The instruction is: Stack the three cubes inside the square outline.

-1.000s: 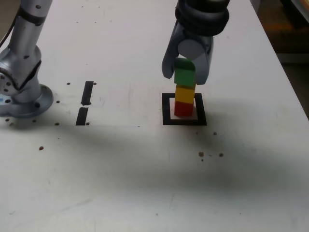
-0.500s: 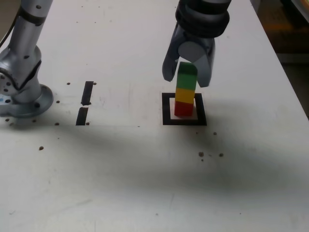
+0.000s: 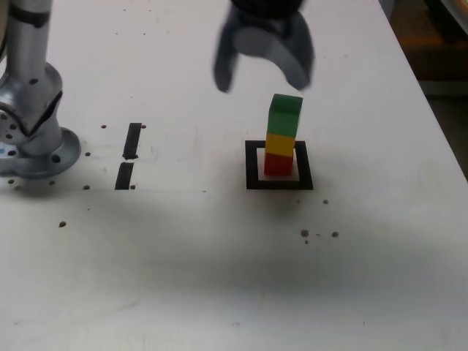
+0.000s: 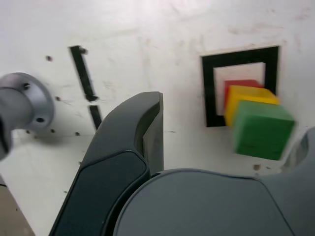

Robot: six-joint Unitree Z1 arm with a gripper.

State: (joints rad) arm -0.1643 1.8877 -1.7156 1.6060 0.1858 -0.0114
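The gripper (image 3: 262, 73) is seen spread wide w/ nothing between its jaws, hung above the stack and off toward the exterior view's left of it; no cube is touched. Below and to the exterior view's right of the gripper, the green cube (image 3: 284, 115) sits on the yellow cube (image 3: 280, 142), which sits on the red cube (image 3: 278, 164), all inside the outline (image 3: 251, 164). The stack looks slightly staggered, the green offset a bit from the yellow, so it is judged stable but not perfectly flush. The stacking appears done; the step in hand is judged to be the retreat. It is best done straight up and away, jaws kept apart, no sideways sweep near the top cube, since a light knock could topple it.
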